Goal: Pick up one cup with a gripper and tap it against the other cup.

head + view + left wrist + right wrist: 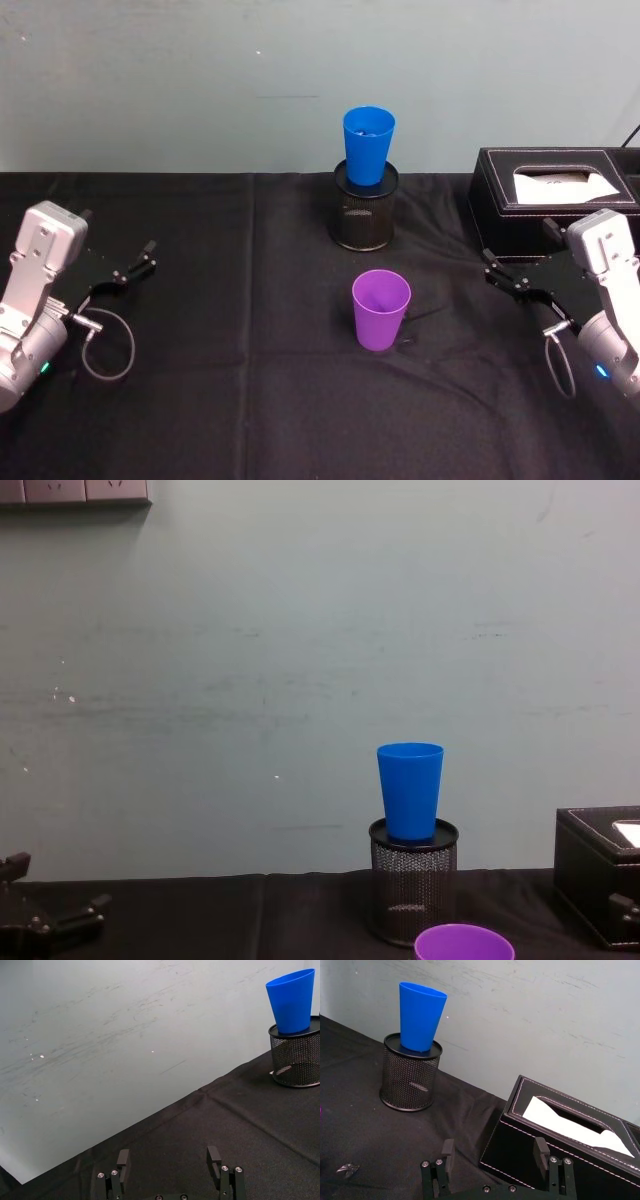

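The purple cup [381, 309] stands upright on the black cloth at the table's middle; its rim [464, 944] shows at the chest view's lower edge. Behind it, the blue cup [368, 146] [410, 790] [292, 1002] [420, 1017] sits upright on the flat top of an upturned black mesh pen holder [365, 215] [413, 885]. My left gripper [140, 262] [168, 1160] rests open at the table's left side, far from both cups. At the right side my right gripper [497, 270] [494, 1152] is open with nothing in it, well to the right of the purple cup.
A black tissue box [550, 195] [560, 1145] [600, 880] stands at the back right, just behind the right gripper. The black cloth [250, 400] covers the table up to a pale wall. Loose cable loops hang by each wrist.
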`<state>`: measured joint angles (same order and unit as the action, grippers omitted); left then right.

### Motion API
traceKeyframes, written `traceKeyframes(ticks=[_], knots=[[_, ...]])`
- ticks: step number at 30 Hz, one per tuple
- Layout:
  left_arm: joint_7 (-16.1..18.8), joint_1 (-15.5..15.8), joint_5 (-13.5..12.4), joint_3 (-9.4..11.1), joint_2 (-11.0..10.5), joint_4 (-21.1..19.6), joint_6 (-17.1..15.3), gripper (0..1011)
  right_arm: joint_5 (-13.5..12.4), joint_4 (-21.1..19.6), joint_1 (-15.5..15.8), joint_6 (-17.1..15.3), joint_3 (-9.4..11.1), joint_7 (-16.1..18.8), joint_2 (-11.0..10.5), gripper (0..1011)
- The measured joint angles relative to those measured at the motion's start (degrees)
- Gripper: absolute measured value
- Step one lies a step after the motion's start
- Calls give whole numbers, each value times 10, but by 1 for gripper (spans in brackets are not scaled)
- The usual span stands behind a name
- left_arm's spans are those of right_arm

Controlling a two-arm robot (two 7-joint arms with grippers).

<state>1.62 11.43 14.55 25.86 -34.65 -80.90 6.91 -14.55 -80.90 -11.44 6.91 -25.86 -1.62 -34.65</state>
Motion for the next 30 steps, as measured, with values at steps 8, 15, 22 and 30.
traceKeyframes(ticks=[8, 15, 22, 30], knots=[[0, 0, 0, 0, 0, 0, 0, 1000, 0, 0, 0, 0, 0, 0, 0, 1002], [0, 0, 0, 0, 0, 0, 0, 1000, 0, 0, 0, 0, 0, 0, 0, 1002], [0, 0, 0, 0, 0, 0, 0, 1000, -11, -3, 11, 11, 12, 9, -7, 1002], [0, 0, 0, 0, 0, 0, 0, 1000, -67, -34, 66, 60, 35, 89, -26, 1002]])
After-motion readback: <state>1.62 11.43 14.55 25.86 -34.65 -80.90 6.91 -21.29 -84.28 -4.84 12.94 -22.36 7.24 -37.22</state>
